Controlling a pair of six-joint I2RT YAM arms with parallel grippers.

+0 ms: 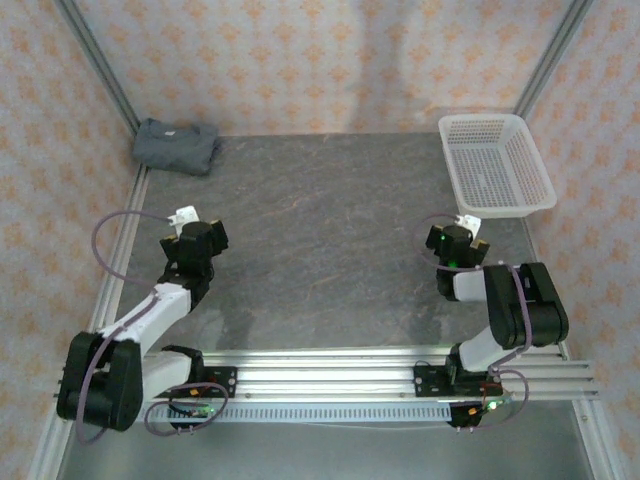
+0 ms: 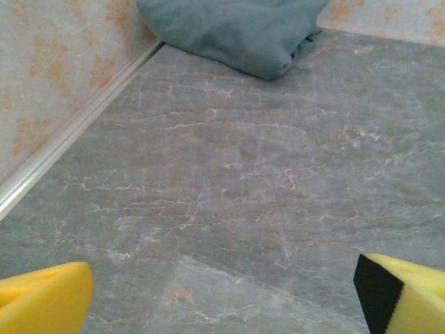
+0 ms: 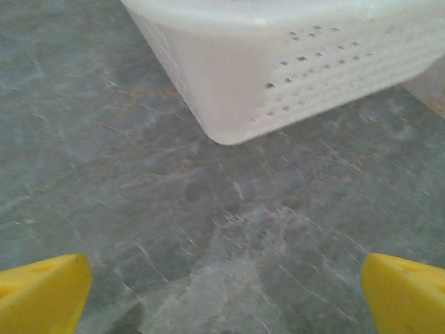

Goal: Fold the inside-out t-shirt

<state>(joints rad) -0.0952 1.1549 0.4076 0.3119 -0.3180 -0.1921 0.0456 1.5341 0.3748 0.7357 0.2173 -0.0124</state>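
Note:
The inside-out t-shirt (image 1: 176,145) lies in a compact dark slate-grey bundle in the far left corner of the table, against the wall; the left wrist view has it at the top (image 2: 236,31). My left gripper (image 1: 190,232) hovers on the left side of the table, well short of the shirt, open with bare table between its yellow fingers (image 2: 42,299). My right gripper (image 1: 458,240) stands open on the right side, just in front of the white mesh basket, its yellow fingertips (image 3: 410,292) wide apart with nothing between them.
The white mesh basket (image 1: 497,163) stands at the far right, its near corner (image 3: 229,104) close ahead of the right gripper. Patterned walls with metal rails (image 1: 100,60) enclose the grey marbled table (image 1: 330,240). An aluminium rail (image 1: 400,375) at the near edge carries both arm bases.

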